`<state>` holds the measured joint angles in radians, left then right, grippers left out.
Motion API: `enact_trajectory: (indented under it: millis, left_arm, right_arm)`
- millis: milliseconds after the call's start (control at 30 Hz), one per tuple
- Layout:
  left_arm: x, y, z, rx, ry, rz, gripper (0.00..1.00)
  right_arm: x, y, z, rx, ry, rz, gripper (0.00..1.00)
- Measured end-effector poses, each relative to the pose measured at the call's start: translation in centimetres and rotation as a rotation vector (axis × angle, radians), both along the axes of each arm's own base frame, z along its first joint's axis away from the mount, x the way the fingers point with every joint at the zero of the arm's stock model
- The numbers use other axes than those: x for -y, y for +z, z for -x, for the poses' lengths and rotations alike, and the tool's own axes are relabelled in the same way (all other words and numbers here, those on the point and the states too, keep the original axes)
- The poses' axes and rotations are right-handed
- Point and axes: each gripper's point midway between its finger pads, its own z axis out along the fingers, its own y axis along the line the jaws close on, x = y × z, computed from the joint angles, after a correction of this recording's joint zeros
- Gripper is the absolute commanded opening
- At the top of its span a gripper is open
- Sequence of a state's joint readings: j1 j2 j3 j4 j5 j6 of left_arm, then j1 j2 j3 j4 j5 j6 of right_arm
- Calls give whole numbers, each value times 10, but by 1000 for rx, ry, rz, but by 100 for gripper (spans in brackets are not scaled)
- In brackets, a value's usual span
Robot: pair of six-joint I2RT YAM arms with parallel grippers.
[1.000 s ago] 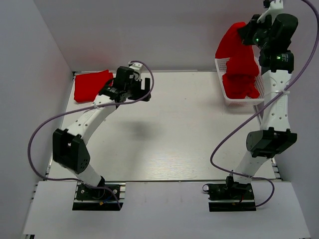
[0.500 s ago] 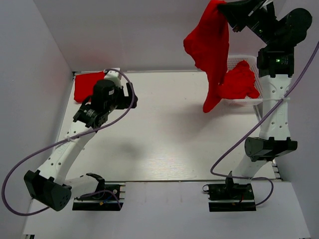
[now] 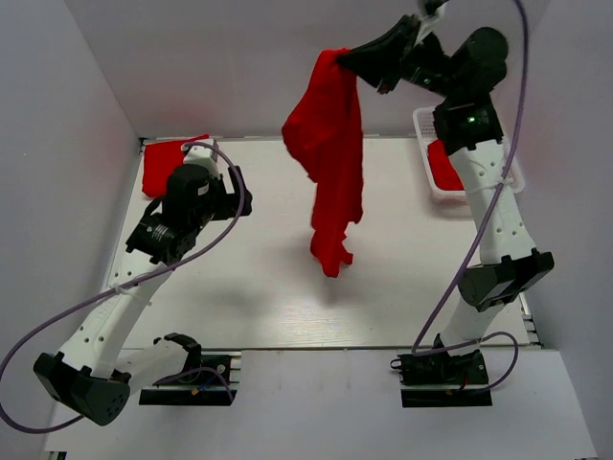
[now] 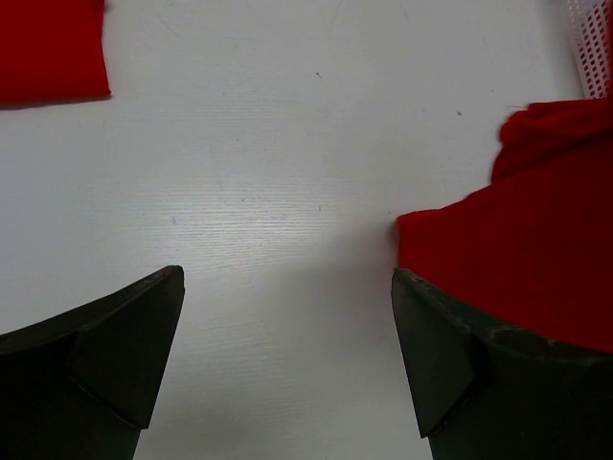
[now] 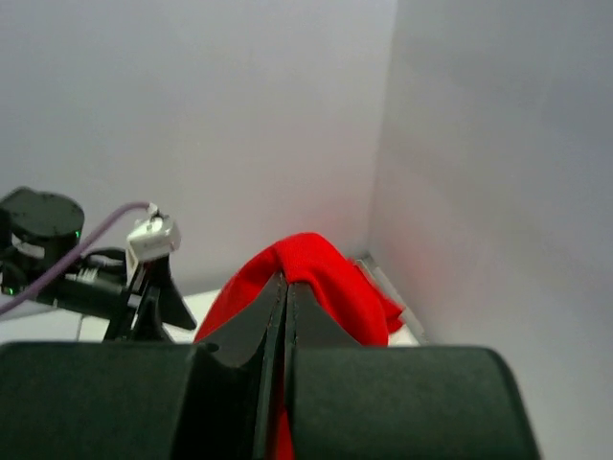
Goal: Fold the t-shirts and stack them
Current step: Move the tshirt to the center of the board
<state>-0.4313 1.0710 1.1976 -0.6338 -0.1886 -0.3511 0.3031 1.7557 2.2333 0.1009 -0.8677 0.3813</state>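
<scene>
My right gripper [image 3: 352,56] is shut on a red t-shirt [image 3: 330,158] and holds it high above the table's middle; the shirt hangs down crumpled, its lower end just above the table. In the right wrist view the cloth [image 5: 316,278] bulges over the closed fingertips [image 5: 285,287]. A folded red t-shirt [image 3: 165,165] lies flat at the far left corner; its edge shows in the left wrist view [image 4: 48,48]. My left gripper [image 3: 228,192] is open and empty above the table's left part, facing down [image 4: 287,316], with the hanging shirt [image 4: 527,249] to its right.
A white mesh basket [image 3: 433,187] stands at the far right and holds more red cloth [image 3: 445,165]; its rim shows in the left wrist view [image 4: 594,43]. White walls close the table on the left, back and right.
My right arm has swung left from the basket, carrying the red t-shirt out over the table's middle. My left arm has moved left and a little to the front.
</scene>
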Motion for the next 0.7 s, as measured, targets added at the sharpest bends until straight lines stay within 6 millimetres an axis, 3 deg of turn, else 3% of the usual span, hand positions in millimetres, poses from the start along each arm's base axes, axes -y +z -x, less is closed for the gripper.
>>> enact_trajectory:
  millis: [67, 167, 267, 300, 333, 500, 567, 633, 667, 700]
  left_arm:
    - [-4, -6, 5, -12, 16, -2, 99]
    - [-11, -17, 13, -45, 40, -7, 99]
    - [-15, -27, 19, -74, 62, -8, 99]
    - [-16, -29, 21, -83, 68, -8, 99]
    - [-17, -31, 22, -90, 73, -8, 99]
    - [-20, -45, 28, -135, 95, -6, 99]
    - [-20, -53, 31, -166, 96, -11, 99]
    - [-18, -59, 30, -188, 93, -11, 99]
    - [-16, -61, 30, -198, 93, -9, 99]
    - [-15, -65, 30, -209, 94, -7, 99]
  right_arm:
    - [-15, -27, -5, -38, 8, 33, 0]
    - [-34, -88, -11, -136, 11, 117, 0]
    - [-46, -170, -7, -257, 7, 221, 0]
    - [-49, -212, 0, -322, 3, 271, 0]
    - [-49, -230, 3, -357, 5, 294, 0]
    - [-57, -366, 35, -616, 8, 460, 0]
    - [-64, -411, 39, -704, 8, 530, 5]
    - [-68, -447, 41, -771, -2, 592, 29]
    - [-68, -465, 43, -800, -12, 628, 72]
    - [-66, -479, 47, -828, -24, 658, 90]
